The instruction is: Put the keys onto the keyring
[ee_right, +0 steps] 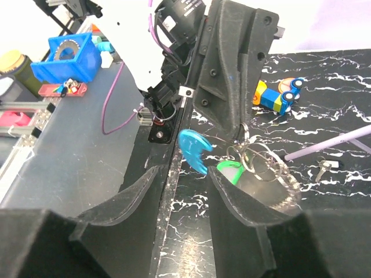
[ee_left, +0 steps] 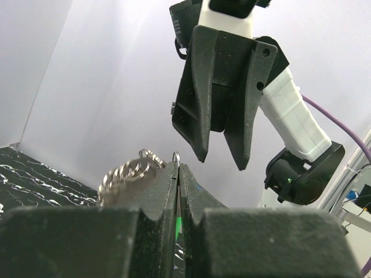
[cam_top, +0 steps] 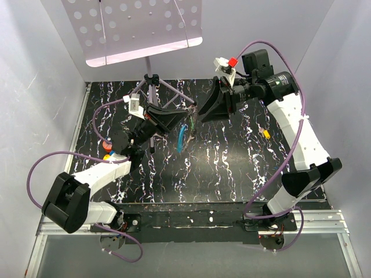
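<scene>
The left pincer [ee_left: 178, 174], fingers pressed fully together, grips the keyring [ee_left: 127, 174] above the desk [cam_top: 232, 168]. Silvery loops bunch against the left side of its fingertips, and one thin end pokes up between them. From the right wrist view, a light-blue tag [ee_right: 193, 149] hangs from the same bundle. A key [ee_right: 231, 171] with a bright green head sits just beside the rings and low against them. The key hangs from the keyring.

Facing it at close range, the right pincer [ee_left: 221, 161] has its fingers parted with nothing between them. Its tips point at the clamped ring, near it but not touching.

Beyond the two arms, a purple tripod stand [cam_top: 152, 81] rises at the far side of the black marbled desk. A small multicoloured toy [ee_right: 277, 95] lies on the desk surface, well apart from the rings. A blue bin [ee_right: 66, 58] sits off the desk's edge.
</scene>
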Motion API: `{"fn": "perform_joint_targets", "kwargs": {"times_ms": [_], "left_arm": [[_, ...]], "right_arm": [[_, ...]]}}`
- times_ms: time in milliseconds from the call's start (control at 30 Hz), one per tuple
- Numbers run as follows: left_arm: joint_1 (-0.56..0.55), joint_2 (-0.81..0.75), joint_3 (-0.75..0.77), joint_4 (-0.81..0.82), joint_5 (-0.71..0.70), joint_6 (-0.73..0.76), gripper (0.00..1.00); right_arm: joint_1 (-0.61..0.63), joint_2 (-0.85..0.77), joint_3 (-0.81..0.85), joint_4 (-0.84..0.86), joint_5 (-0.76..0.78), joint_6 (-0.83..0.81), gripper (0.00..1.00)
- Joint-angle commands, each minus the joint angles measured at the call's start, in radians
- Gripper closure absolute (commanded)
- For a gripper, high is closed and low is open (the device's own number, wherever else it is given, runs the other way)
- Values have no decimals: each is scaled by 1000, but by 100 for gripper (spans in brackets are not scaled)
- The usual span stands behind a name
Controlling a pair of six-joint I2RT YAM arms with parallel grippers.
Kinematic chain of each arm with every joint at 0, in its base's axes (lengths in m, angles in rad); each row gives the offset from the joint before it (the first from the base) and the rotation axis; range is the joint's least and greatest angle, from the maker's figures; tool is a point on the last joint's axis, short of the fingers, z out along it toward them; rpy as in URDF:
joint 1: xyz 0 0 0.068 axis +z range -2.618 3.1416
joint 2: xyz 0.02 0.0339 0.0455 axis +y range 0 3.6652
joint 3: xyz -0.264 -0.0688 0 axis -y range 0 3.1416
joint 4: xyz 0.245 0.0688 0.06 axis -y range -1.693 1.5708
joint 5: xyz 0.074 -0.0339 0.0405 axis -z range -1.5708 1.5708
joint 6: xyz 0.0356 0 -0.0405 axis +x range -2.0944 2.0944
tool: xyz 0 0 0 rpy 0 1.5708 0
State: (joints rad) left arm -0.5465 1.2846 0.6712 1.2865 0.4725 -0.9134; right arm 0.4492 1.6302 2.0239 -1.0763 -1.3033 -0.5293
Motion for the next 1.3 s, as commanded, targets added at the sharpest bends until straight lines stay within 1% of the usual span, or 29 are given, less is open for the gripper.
{"fn": "perform_joint_targets", "kwargs": {"times_ms": [0,300,967,1167,1267], "left_arm": [[-1,-31,47,254,3,-18,100],[-3,-31,60,255,23,-19,100],[-4,-41,71,254,60,-7,100],[-4,-38,65,252,61,1,100],[-4,-30,67,254,63,-1,100]], "right_arm": [[2,8,-2,137,10,169,57],[51,33,-10,183,35,219,62],[46,17,-10,254,108,348,63],[14,14,25,233,61,351,63],[13,13,21,233,70,353,63]]}}
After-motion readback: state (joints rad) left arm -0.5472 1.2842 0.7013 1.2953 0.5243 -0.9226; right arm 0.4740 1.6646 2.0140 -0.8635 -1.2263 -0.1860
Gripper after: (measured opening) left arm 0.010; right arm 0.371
